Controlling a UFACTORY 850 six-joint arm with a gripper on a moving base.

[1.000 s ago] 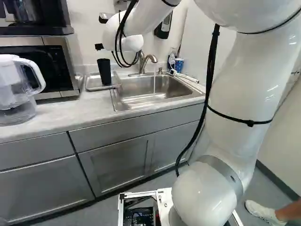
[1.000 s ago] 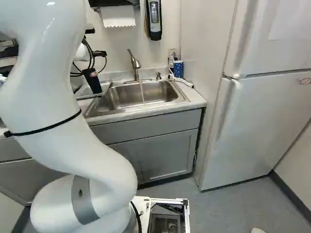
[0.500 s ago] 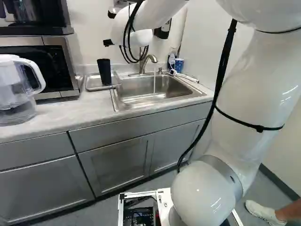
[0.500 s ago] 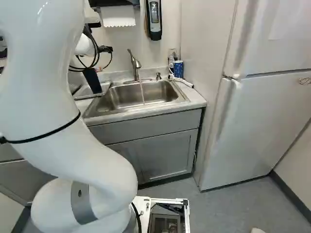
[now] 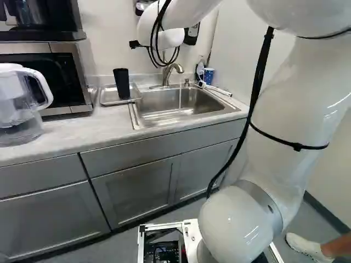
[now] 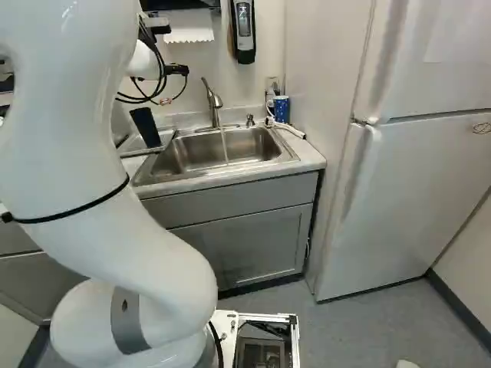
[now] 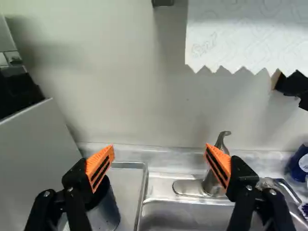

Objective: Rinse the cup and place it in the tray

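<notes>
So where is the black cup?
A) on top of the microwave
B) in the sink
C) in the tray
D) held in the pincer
C: the black cup sits in the tray beside the sink, while the pincer is open and holds nothing.

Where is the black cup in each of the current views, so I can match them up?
Left base view: cup on the tray, left of the sink.
Right base view: cup left of the sink, just right of the arm.
Wrist view: cup partly hidden by the open claw, at its finger farther from the faucet.
Shared landmark: the faucet.
</notes>
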